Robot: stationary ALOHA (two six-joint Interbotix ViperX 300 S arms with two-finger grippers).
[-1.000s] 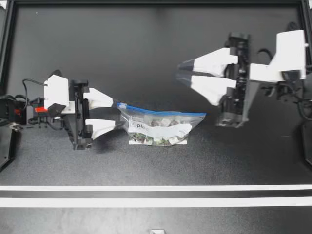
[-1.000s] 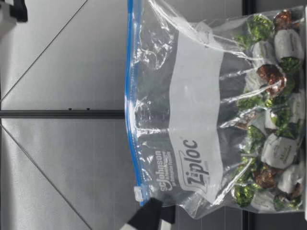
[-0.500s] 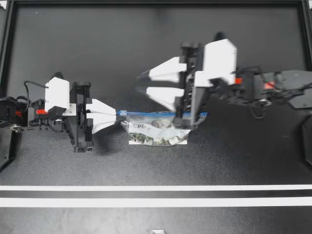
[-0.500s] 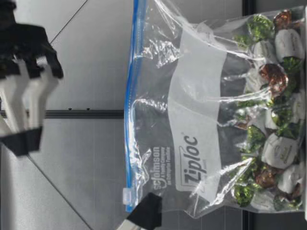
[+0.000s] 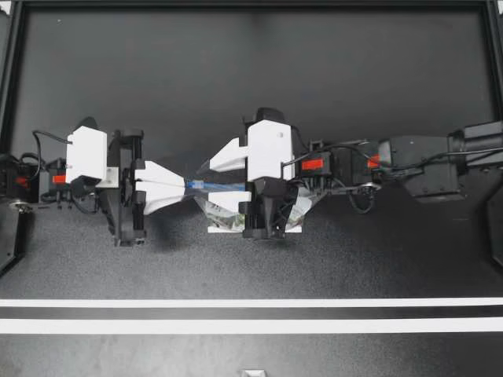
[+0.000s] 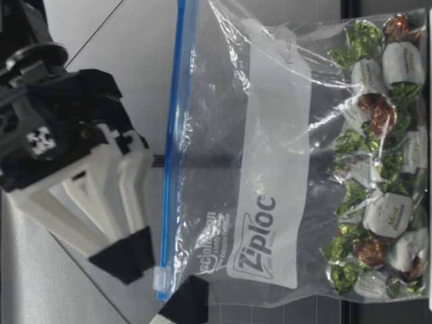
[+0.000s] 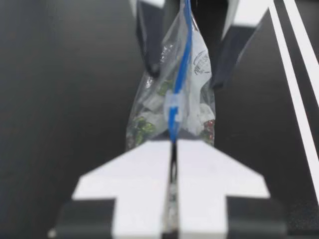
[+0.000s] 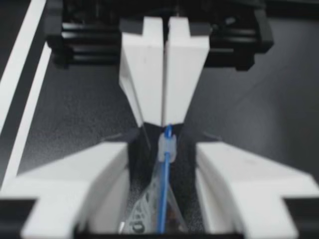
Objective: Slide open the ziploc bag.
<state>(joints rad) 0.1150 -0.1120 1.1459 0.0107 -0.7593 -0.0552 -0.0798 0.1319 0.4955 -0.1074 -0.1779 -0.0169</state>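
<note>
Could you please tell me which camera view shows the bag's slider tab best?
The left wrist view: the slider tab sits large and unblocked on the blue zip, just ahead of my left end effector. The right wrist view shows it smaller, the low view side-on at the zip's end, the top view barely.

Arms black, housings (image 5: 269, 149) white; left tool (image 5: 185, 185), right tool (image 5: 207, 185): white triangular fingers (image 5: 161, 174), black tips. Red tags (image 5: 313, 164); cables (image 5: 43, 135) at 9 o'clock.
</note>
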